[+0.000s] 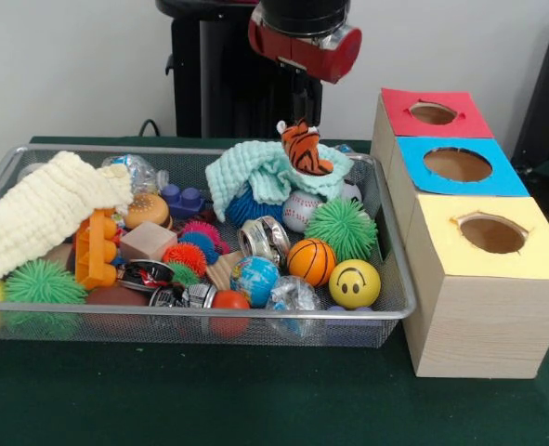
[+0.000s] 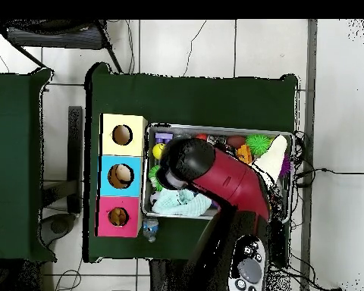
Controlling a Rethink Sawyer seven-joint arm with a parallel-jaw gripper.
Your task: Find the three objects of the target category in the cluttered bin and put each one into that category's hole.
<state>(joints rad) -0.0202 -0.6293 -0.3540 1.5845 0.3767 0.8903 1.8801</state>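
The silver wire-mesh bin [image 1: 209, 312] sits on the green table, full of toys. A toy tiger [image 1: 305, 150] hangs from my gripper above a teal cloth [image 1: 260, 172] at the bin's far right. My gripper [image 1: 303, 113] hangs straight above the tiger, holding it by its top. The red-surrounded hole [image 1: 433, 113] is on the farthest of three wooden boxes to the right of the bin. In the overhead view the arm [image 2: 215, 176] covers the gripper and much of the bin [image 2: 215, 127]; the red hole [image 2: 117, 217] is at the left.
The blue-surrounded hole [image 1: 457, 164] and the yellow-surrounded hole [image 1: 492, 234] are nearer the camera. The bin holds a basketball [image 1: 311, 261], a smiley ball [image 1: 354, 283], a globe ball [image 1: 254, 278], a baseball [image 1: 301, 210], a green spiky ball [image 1: 340, 229] and a yellow cloth [image 1: 42, 214].
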